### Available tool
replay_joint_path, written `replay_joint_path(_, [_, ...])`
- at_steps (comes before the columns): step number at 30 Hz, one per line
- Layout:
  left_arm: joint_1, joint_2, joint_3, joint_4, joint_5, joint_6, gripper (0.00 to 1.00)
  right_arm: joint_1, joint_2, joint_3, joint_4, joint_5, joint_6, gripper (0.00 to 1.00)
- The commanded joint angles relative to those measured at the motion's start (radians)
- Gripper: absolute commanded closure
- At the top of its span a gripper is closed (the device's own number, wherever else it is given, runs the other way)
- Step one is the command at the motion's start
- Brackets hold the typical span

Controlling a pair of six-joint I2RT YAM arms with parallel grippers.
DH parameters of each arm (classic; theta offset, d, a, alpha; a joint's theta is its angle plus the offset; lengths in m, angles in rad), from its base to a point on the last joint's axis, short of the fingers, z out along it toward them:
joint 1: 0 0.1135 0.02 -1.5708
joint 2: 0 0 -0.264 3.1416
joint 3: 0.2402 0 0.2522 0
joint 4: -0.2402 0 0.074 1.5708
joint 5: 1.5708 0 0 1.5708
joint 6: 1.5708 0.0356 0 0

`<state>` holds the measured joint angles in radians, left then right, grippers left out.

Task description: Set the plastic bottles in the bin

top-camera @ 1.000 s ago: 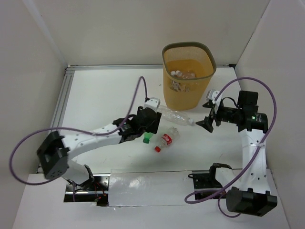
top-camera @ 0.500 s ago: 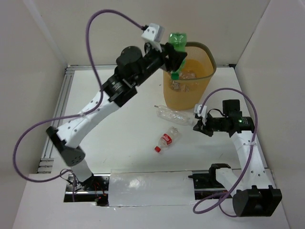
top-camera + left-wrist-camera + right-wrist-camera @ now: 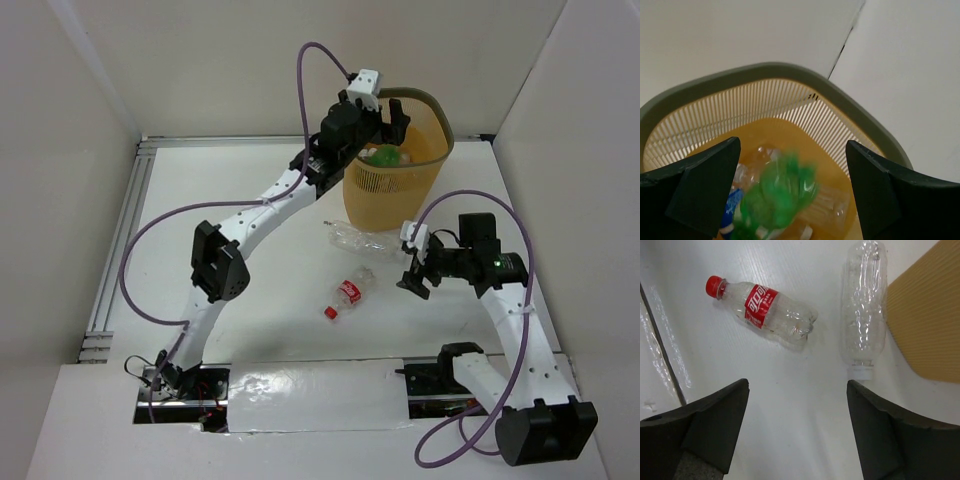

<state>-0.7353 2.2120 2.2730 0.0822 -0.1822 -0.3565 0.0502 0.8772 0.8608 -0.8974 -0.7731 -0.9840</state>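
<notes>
Both jaws wide, empty; green bottle (image 3: 780, 192) beneath left jaws, inside bin (image 3: 785, 69).

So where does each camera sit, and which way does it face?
Top external: above and behind, looking down on the table; left claw and right claw show.
Left wrist: over the bin, looking in at the green bottle; own fingers at the corners.
Right wrist: looking down at the red-labelled bottle and clear bottle; own fingers below.
Shared: top and right wrist show both bottles.
</notes>
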Motion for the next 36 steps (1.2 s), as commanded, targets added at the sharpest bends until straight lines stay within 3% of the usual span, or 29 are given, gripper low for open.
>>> replay_joint_path(1, [-0.01, -0.005, 0.16, 0.09, -0.03, 0.039, 0.01, 0.039, -0.02, -0.026, 0.025, -0.026, -0.114, 0.14])
replay_joint_path(2, [-0.01, -0.014, 0.16, 0.09, -0.017, 0.039, 0.01, 0.059, -0.008, -0.054, 0.003, -0.04, -0.272, 0.13])
replay_joint_path(3, [-0.01, -0.027, 0.16, 0.08, -0.008, 0.039, 0.01, 0.071, 0.003, -0.069, 0.003, -0.054, -0.322, 0.11])
replay_joint_path(6, [-0.01, -0.145, 0.048, 0.058, 0.001, 0.039, 0.01, 0.147, 0.041, -0.103, 0.064, -0.023, -0.406, 0.09])
replay_joint_path(8, [-0.024, -0.305, -0.059, 0.045, 0.001, 0.054, 0.01, 0.197, 0.081, -0.103, 0.13, 0.012, -0.406, 0.09])
replay_joint_path(10, [-0.044, -0.441, -0.29, 0.018, -0.025, 0.07, 0.01, 0.258, 0.138, -0.103, 0.155, 0.053, -0.446, 0.07])
replay_joint_path(11, [-0.044, -0.591, -0.381, 0.018, -0.025, 0.07, 0.01, 0.278, 0.155, -0.103, 0.188, 0.069, -0.446, 0.07])
replay_joint_path(12, [-0.044, -0.668, -0.573, 0.008, -0.049, 0.051, 0.01, 0.318, 0.17, -0.103, 0.208, 0.083, -0.455, 0.07])
replay_joint_path(13, [-0.055, -0.745, -0.672, -0.008, -0.059, 0.042, 0.01, 0.338, 0.196, -0.094, 0.241, 0.109, -0.455, 0.07])
replay_joint_path(14, [-0.065, -0.896, -0.858, -0.022, -0.088, 0.009, 0.01, 0.374, 0.21, -0.094, 0.259, 0.136, -0.455, 0.07])
replay_joint_path(17, [-0.101, -1.108, -1.114, -0.129, -0.137, -0.065, 0.01, 0.431, 0.274, -0.085, 0.296, 0.182, -0.481, 0.06])
replay_joint_path(18, [-0.101, -1.174, -1.261, -0.163, -0.157, -0.135, 0.01, 0.462, 0.293, -0.075, 0.305, 0.198, -0.504, 0.04])
replay_joint_path(21, [-0.148, -1.402, -1.468, -0.325, -0.229, -0.29, 0.01, 0.514, 0.365, -0.075, 0.327, 0.239, -0.541, 0.04])
replay_joint_path(24, [-0.186, -1.561, -1.556, -0.435, -0.27, -0.41, 0.01, 0.536, 0.436, -0.075, 0.373, 0.276, -0.553, 0.04])
replay_joint_path(29, [-0.208, -1.64, -1.627, -0.564, -0.302, -0.556, 0.01, 0.56, 0.529, -0.074, 0.419, 0.333, -0.582, 0.08])
replay_joint_path(36, [-0.208, -1.505, -1.607, -0.536, -0.273, -0.581, 0.01, 0.57, 0.577, -0.065, 0.391, 0.324, -0.582, 0.42])
